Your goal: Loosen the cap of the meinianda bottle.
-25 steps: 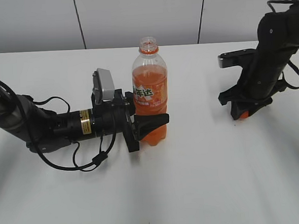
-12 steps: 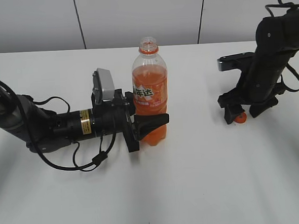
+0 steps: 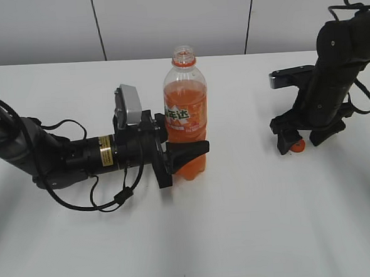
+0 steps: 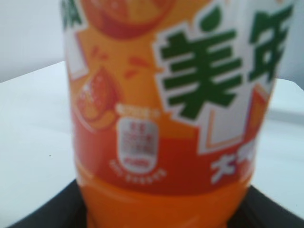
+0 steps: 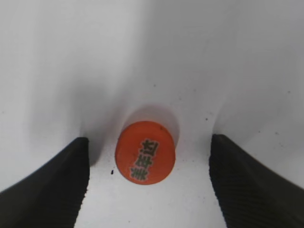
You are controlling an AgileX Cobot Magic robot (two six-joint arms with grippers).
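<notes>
The meinianda bottle stands upright mid-table, nearly full of orange soda, its mouth open with only the orange neck ring on it. My left gripper lies low on the table and is shut on the bottle's lower body, which fills the left wrist view. The orange cap lies top up on the table at the right. My right gripper points down over it, open, its fingers apart on either side of the cap without touching it.
The white table has a grey panelled wall behind it. The left arm's cables trail on the table beside the arm.
My right gripper, shut on the cap a second ago, has opened and let it go onto the table. The left arm and bottle have not moved.
</notes>
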